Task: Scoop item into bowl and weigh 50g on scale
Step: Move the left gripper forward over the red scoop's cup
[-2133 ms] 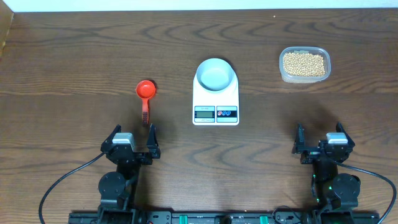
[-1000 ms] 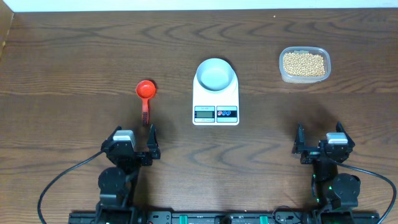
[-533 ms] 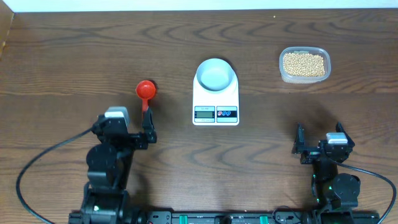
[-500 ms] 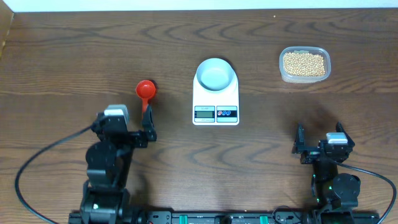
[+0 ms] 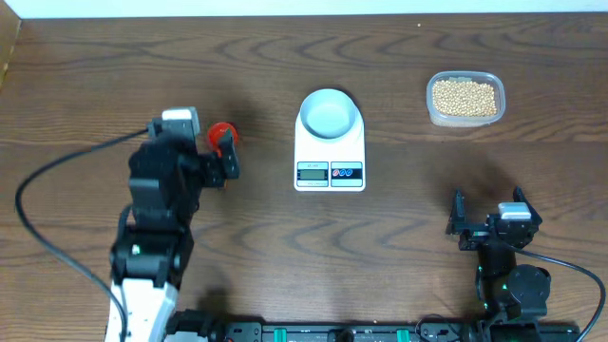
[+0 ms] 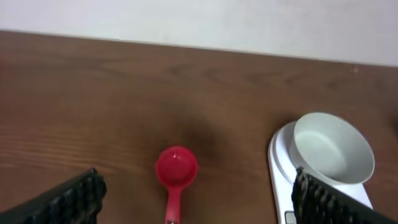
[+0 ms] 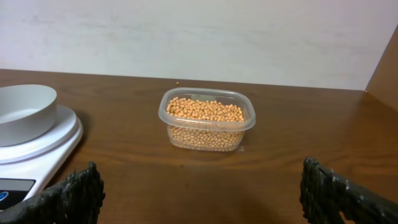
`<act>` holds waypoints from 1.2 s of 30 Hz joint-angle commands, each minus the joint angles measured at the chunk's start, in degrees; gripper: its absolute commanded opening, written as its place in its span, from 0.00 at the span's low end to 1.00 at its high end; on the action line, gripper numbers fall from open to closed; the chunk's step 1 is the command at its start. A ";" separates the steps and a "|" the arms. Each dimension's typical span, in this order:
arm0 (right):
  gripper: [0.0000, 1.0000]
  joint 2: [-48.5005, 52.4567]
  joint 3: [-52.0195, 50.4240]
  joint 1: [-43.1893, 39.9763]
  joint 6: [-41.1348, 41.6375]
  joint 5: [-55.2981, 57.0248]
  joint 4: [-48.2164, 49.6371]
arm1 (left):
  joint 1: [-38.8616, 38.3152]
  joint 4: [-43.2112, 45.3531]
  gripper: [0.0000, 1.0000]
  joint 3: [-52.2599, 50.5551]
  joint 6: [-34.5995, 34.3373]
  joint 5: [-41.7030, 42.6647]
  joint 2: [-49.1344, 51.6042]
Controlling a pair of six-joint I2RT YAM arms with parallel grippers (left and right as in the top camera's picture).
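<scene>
At the table's far right corner, the item (image 5: 465,97), a heap of small tan-yellow beans, lies almost wholly within a clear plastic tub (image 5: 430,109). One bean is seen outside it, on the table behind. The bowl (image 5: 330,116), pale and round, stands on the rear of the scale (image 5: 330,152) at the table's centre, well apart from the tub, and its inside is bare. The scale's display faces the robot, but its reading is too small to make out.

A red scoop (image 6: 176,169) lies on the wood to the left of the scale, cup away from the robot and handle towards it. In the left wrist view it sits between the two fingers and ahead of them. The left gripper (image 6: 196,186) is spread wide and grasps nothing. It hangs over the scoop's handle end, and the overhead view shows the arm covering part of the scoop. No finger touches the handle. The right gripper (image 7: 198,186) is likewise spread wide and empty, low at the near right of the table, facing the tub.

Judged from this layout, the task stands at its very start. Bowl and scale are in place, but the scoop is not yet grasped and no beans are in the bowl. Grasping, scooping, tipping and weighing all remain.
</scene>
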 commanded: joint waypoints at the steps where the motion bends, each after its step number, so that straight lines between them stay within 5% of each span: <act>1: 0.99 -0.09 -0.07 -0.46 -0.72 -0.13 -0.24 | 1.40 -3.89 0.98 7.69 -0.22 -0.72 5.42; 19: 0.99 -0.09 -0.07 -0.46 -0.72 -0.13 -0.24 | 10.43 -29.64 0.98 35.65 5.57 2.32 32.15; 36: 0.99 -0.09 -0.07 -0.46 -0.72 -0.13 -0.24 | 10.38 -31.69 0.98 36.39 5.73 2.32 45.11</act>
